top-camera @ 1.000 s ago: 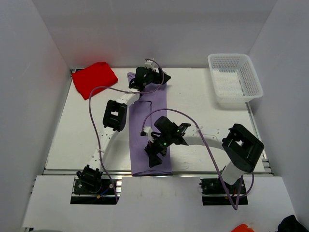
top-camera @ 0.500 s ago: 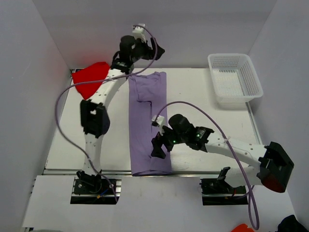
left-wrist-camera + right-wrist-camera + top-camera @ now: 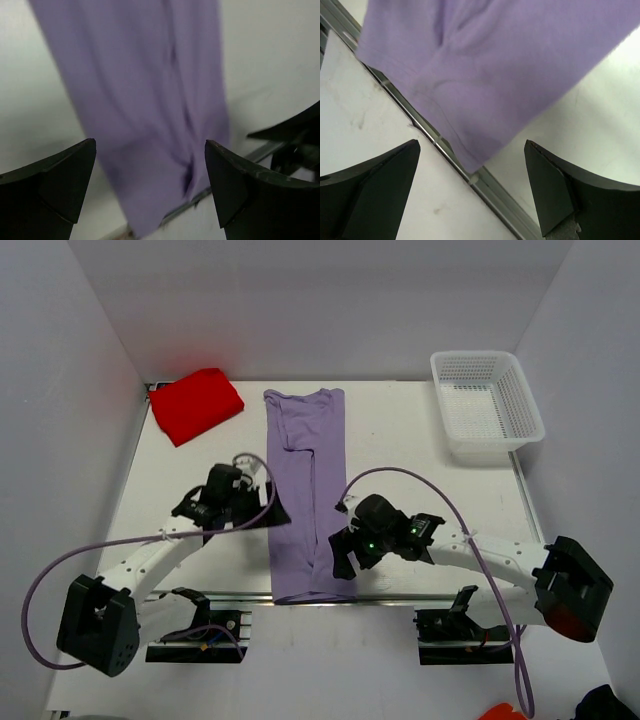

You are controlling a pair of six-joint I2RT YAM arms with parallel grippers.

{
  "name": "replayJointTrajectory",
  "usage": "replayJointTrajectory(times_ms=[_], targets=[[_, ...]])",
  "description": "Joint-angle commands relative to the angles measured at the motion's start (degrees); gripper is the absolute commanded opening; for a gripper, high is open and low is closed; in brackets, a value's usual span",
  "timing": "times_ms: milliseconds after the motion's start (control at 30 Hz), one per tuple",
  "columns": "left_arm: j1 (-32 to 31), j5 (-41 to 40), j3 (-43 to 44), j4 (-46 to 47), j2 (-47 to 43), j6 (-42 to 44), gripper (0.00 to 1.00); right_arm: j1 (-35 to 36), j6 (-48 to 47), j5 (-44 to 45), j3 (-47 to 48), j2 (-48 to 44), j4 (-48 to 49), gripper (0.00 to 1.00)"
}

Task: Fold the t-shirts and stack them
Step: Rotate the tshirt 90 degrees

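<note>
- Lavender t-shirt (image 3: 300, 470): folded strip, 12 to 6.
- Red t-shirt (image 3: 195, 405): folded, 11 o'clock.
- Left gripper (image 3: 276, 512): jaws spread, strip's 9 o'clock edge.
- Right gripper (image 3: 342, 560): jaws spread, 5 o'clock corner.

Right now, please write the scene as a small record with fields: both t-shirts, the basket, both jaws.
lavender cloth t-shirt: long narrow strip, centre of the white table, reaching its near edge
red folded cloth t-shirt: neat rectangle, far-left corner, apart from the lavender one
white plastic mesh basket: far right
left gripper: jaws open, holding nothing, by the strip's left side
right gripper: jaws open, holding nothing, above the strip's near right corner
stack: not yet made
</note>
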Motion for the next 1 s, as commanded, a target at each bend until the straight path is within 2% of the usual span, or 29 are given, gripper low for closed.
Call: replayJointTrajectory(times_ms=[0, 33, 100, 133, 267, 300, 333, 533, 600, 700, 967], targets=[[-1.31, 4.60, -4.60, -8.02, -9.83, -2.67, 1.00, -0.02, 5.38, -0.04, -2.08, -2.90, -1.36, 0.90], [-1.84, 4.60, -5.13, -13.35, -11.17, -1.97, 1.00, 0.07, 6.96, 0.31, -3.83, -3.52, -1.09, 0.90], [-2.37, 6.00, -5.13, -17.52, -13.46, -1.43, 1.00, 0.07, 9.69, 0.32, -5.85, -5.35, -0.65, 0.90], [-2.90, 8.53, -6.87, -20.06, -15.12, -1.43, 0.96, -0.02, 10.40, -0.04, -6.48, -5.89, 0.31, 0.90], [-4.13, 13.12, -14.00, -22.98, -16.72, -1.43, 0.89, -0.11, 14.87, -0.91, -11.12, -7.21, 4.78, 0.90], [-4.83, 16.61, -15.75, -22.03, -17.59, -1.43, 0.89, -0.02, 15.15, -1.35, -11.57, -7.30, 5.67, 0.88], [-4.84, 16.64, -16.29, -22.02, -18.12, -1.43, 0.86, 0.07, 16.28, -1.36, -12.19, -7.39, 7.24, 0.87], [-7.11, 13.74, -16.82, -23.60, -20.50, -3.98, 0.78, 0.33, 21.12, -3.47, -14.39, -7.22, 13.23, 0.80], [-7.64, 13.22, -18.65, -21.25, -20.50, -3.98, 0.78, 0.25, 21.39, -3.47, -14.48, -6.86, 13.59, 0.80], [-8.87, 13.91, -22.62, -17.12, -18.66, -6.17, 0.74, 0.51, 21.83, -3.38, -14.13, -5.02, 13.76, 0.79], [-13.44, 10.84, -23.24, -11.83, -12.68, -7.23, 0.70, 0.51, 23.76, -5.13, -15.18, -3.96, 13.06, 0.70]])
